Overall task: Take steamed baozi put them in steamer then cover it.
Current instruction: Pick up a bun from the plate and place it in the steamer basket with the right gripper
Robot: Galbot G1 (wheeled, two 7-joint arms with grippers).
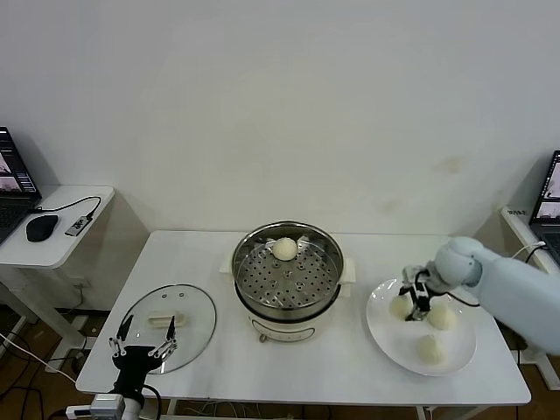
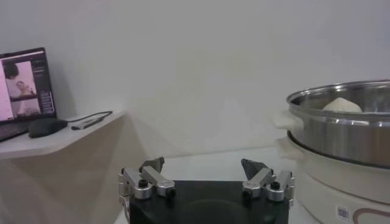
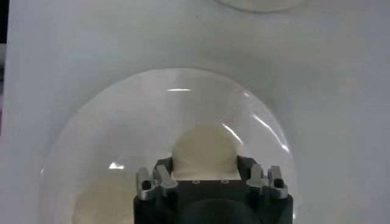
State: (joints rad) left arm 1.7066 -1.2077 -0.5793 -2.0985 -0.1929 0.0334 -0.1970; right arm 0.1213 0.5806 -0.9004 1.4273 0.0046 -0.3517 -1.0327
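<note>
Landmark: the steamer (image 1: 287, 280), mid-table, steel pot on a cream base, perforated tray bare but for one baozi in the pot (image 1: 284, 248) resting at its far rim. Nearest the robot, to the steamer's left and at the table's front edge: the left gripper (image 1: 142, 345), fingers spread wide, holding nothing, idle just in front of the cover (image 1: 168, 326), a clear glass lid lying flat with its bar handle up. To the steamer's right: a white plate (image 1: 385, 328) carrying three buns; the right gripper (image 1: 411, 304) is down on the plate's steamer-side bun (image 3: 205, 149), fingers drawn in against its sides, pinching it, the bun seemingly not yet lifted. Two spare buns (image 1: 435, 332) lie just beside, toward the front and right of the plate. Far left, well apart: a side table (image 1: 61, 241) with a mouse and a laptop. Hazards, as judged: the soft bun may dent or slip from a narrow pinch on lifting; neighbouring buns may be nudged; a low carry could clip the steamer's rim.
</note>
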